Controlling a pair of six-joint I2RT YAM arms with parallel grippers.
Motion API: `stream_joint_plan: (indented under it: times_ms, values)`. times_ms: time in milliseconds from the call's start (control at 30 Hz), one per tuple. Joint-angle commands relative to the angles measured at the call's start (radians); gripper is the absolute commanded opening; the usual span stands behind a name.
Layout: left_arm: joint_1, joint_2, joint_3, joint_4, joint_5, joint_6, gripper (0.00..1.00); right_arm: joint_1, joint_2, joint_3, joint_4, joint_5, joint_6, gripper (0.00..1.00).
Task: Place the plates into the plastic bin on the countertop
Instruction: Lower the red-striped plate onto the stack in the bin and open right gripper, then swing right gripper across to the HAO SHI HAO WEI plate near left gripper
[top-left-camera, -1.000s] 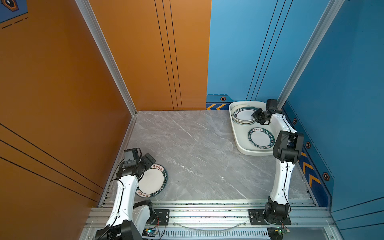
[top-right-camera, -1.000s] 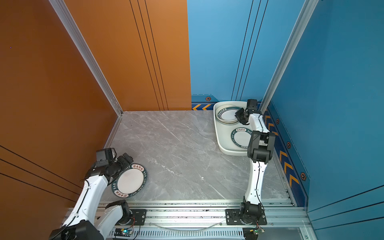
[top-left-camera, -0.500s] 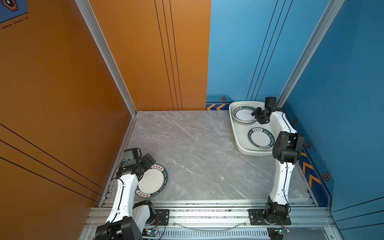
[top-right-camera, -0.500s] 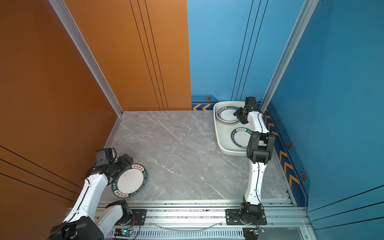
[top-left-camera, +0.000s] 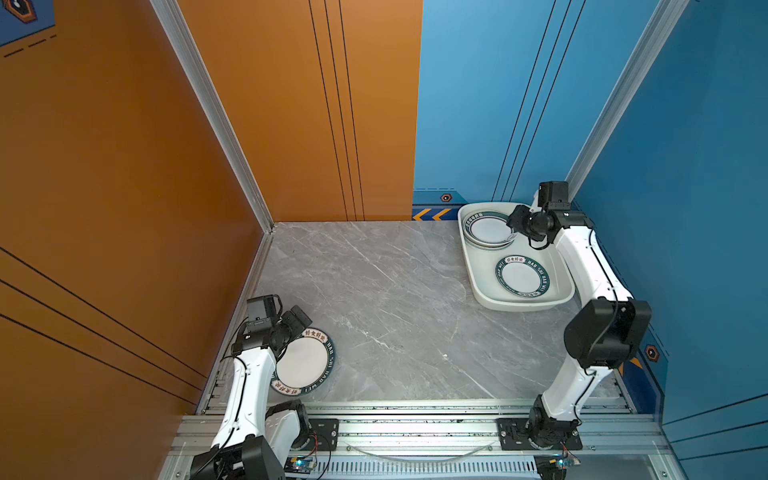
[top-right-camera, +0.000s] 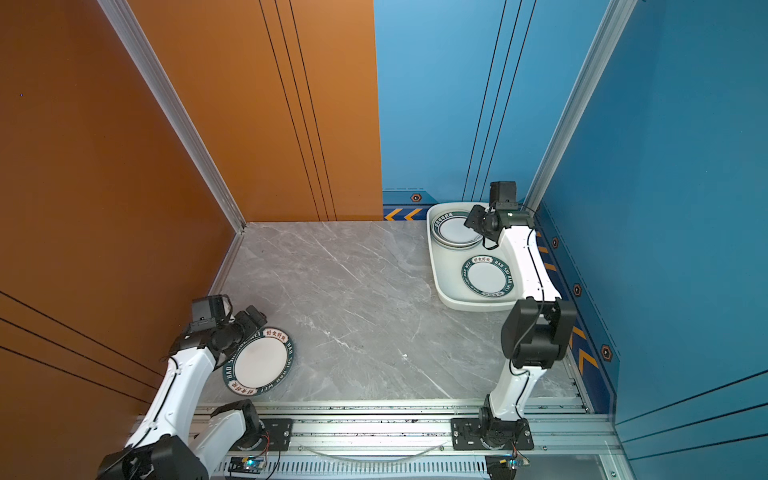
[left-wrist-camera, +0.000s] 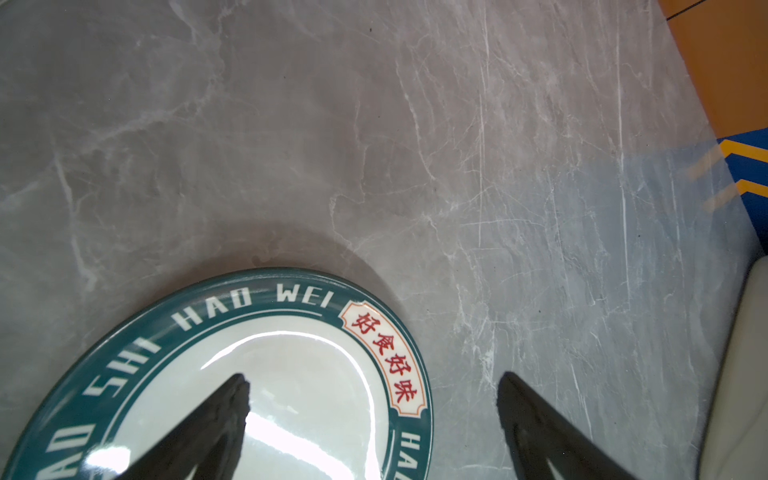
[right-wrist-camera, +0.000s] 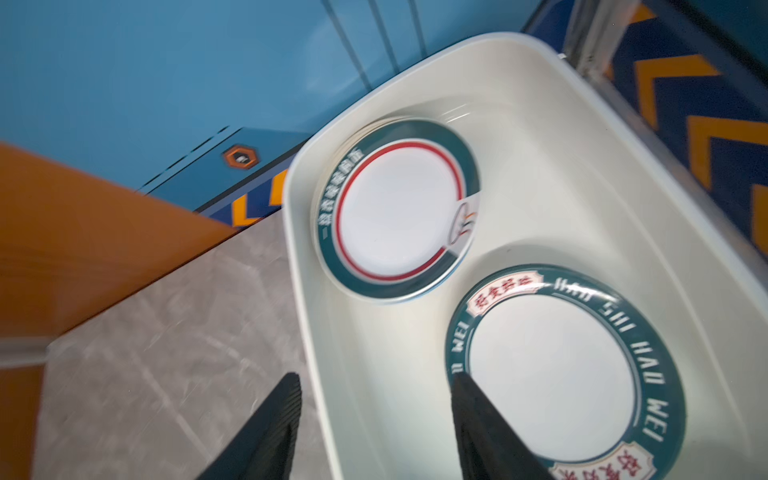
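Booth with an orange wall (top-left-camera: 124, 187) on one side and a blue wall (top-left-camera: 478, 104) behind; a grey veined countertop (top-left-camera: 395, 299) lies between them. The plastic bin (top-left-camera: 523, 304) sits in the far right corner, against the blue wall. It holds a stack of plates (top-left-camera: 488, 230) at its far end and one lettered plate (top-left-camera: 522, 276) flat at its near end. One loose plate (top-left-camera: 305, 363) lies flat on the countertop at the near left, close to the front rail (top-left-camera: 415, 409) and well apart from the bin.

Left gripper (left-wrist-camera: 374, 380): jaws spread wide across the loose plate's rim, one finger over the well, the other over bare marble. Nothing is pinched. We cannot tell whether either finger touches.

Right gripper (right-wrist-camera: 376, 377): jaws apart and empty, above the bin's far end and well clear of the stack. Its wrist view is blurred.

Risks, as we judge them:
- The loose plate's rim lies low on smooth marble. If the outer finger fails to get under it, closing may shove the plate toward the rail instead of lifting it.
- A pinch on one edge of glazed ceramic is weak. The plate could tilt, slip and drop during the carry.
- The carry to the bin crosses the whole countertop. The left arm may run short of reach, and the plate may catch the bin's rim.
- The right gripper is well above the stack, so only a careless move back down could knock the top plate askew.
- Both arms heading for the bin at once could collide.
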Motion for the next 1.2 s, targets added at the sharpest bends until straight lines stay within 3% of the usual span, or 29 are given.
stream_joint_plan:
  times_ms: [0, 100, 233, 400, 567, 867, 1167]
  values:
    - [0.01, 0.015, 0.059, -0.026, 0.045, 0.035, 0.94, 0.098, -0.076, -0.104, 0.038, -0.25, -0.039, 0.59]
    - [0.017, 0.031, 0.071, -0.017, 0.056, 0.032, 0.94, 0.256, -0.105, -0.178, 0.035, -0.366, -0.038, 0.57]
    - [0.024, 0.03, 0.071, -0.006, 0.058, 0.027, 0.94, 0.476, -0.098, -0.286, 0.117, -0.424, 0.021, 0.54]
    - [0.039, 0.007, 0.06, -0.006, 0.055, 0.028, 0.94, 0.682, -0.045, -0.397, 0.354, -0.45, 0.203, 0.53]
    - [0.052, 0.012, 0.056, -0.002, 0.07, 0.023, 0.94, 0.847, 0.114, -0.408, 0.602, -0.473, 0.391, 0.51]
    - [0.075, -0.006, 0.048, 0.0, 0.1, 0.024, 0.94, 0.948, 0.35, -0.34, 0.722, -0.445, 0.496, 0.49]
    - [0.087, 0.007, 0.044, 0.021, 0.116, 0.018, 0.94, 0.995, 0.458, -0.291, 0.745, -0.456, 0.54, 0.48]
